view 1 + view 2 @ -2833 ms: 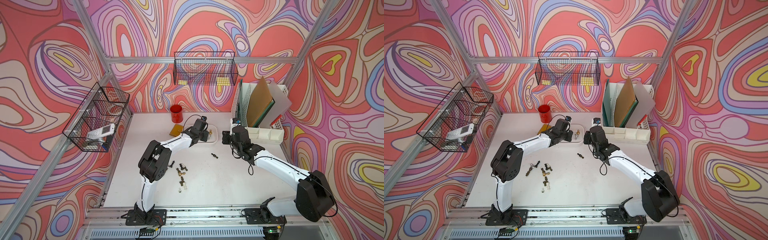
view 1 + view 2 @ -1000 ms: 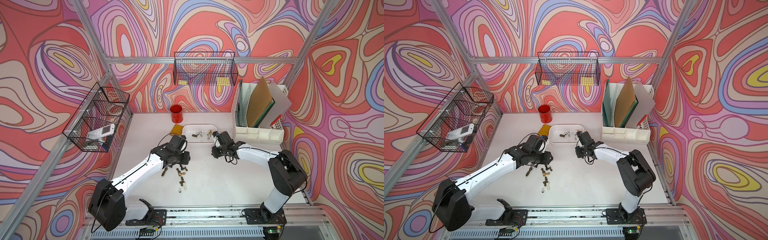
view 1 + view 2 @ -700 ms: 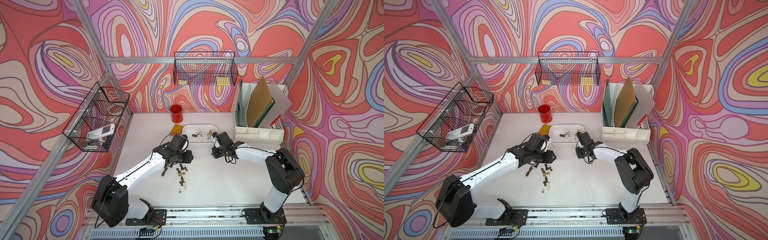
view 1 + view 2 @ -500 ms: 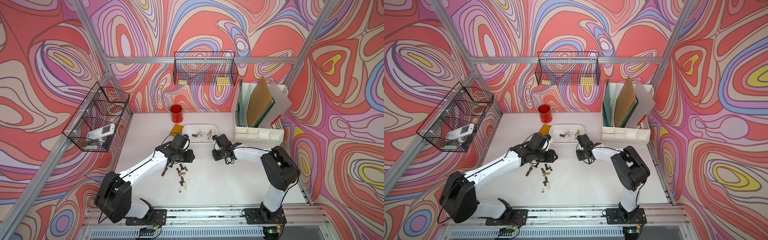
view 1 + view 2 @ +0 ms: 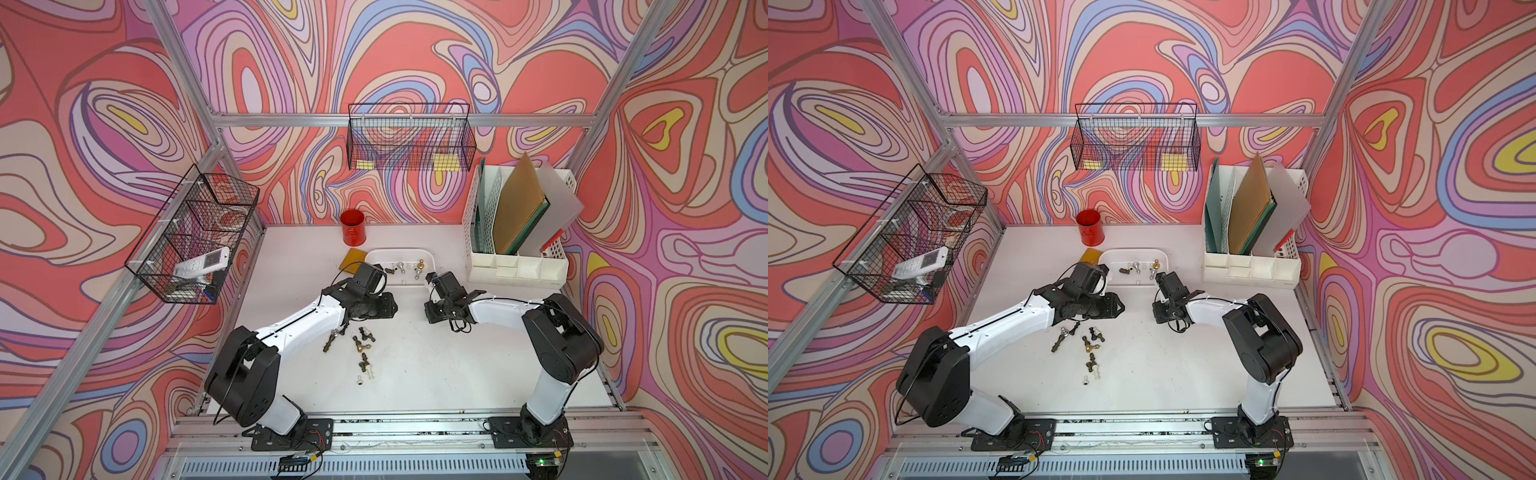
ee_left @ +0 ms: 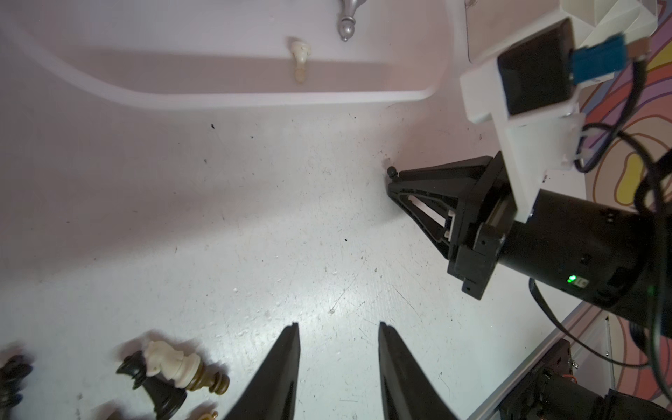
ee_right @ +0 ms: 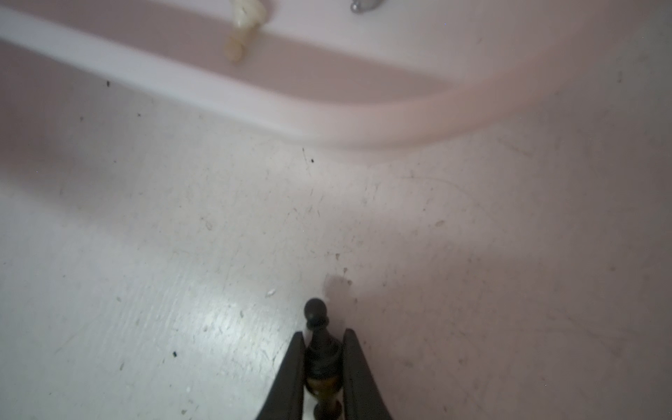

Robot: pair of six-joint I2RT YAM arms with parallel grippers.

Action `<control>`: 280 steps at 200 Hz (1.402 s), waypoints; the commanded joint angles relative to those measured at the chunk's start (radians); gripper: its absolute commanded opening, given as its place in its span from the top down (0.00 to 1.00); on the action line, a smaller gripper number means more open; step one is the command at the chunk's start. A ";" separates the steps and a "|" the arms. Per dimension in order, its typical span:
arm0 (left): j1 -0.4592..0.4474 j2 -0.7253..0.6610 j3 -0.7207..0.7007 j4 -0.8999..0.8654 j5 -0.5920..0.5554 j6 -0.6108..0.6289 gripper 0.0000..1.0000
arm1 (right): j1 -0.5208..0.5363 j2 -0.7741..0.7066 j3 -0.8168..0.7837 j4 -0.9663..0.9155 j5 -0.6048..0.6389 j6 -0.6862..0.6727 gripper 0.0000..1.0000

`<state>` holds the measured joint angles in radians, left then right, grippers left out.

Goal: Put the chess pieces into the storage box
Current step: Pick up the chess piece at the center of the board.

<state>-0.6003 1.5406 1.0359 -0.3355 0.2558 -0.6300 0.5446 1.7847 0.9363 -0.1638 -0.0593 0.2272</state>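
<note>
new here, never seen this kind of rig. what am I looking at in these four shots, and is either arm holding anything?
Two robot arms are bolted to the front edge of a white table, and each ends in a two-fingered claw. The two wide pictures come from one overhead camera pair, so they show nearly the same scene. The two close-ups come from cameras on the arms' wrists, looking along the fingers.

On the table are a shallow white storage box with a few chess pieces inside, a loose cluster of pieces nearer the arms' bases, a red cup and a white file organiser.

The left claw is open and empty beside the cluster. The right claw is shut on a dark chess piece, low over the table just short of the box.
</note>
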 commanded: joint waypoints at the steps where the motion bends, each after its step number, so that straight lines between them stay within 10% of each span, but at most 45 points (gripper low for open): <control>1: -0.034 0.049 0.032 0.065 0.011 -0.056 0.59 | -0.001 -0.007 -0.076 0.054 -0.083 0.040 0.87; 120: -0.098 0.276 0.061 0.292 0.098 -0.266 0.57 | 0.000 -0.108 -0.343 0.559 -0.218 0.095 0.88; 280: -0.102 0.348 0.049 0.383 0.071 -0.338 0.64 | 0.000 -0.058 -0.335 0.600 -0.282 0.088 0.88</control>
<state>-0.7010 1.8515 1.0779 -0.0059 0.3096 -0.9333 0.5430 1.7153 0.6018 0.4091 -0.3195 0.3168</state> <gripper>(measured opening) 0.371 0.165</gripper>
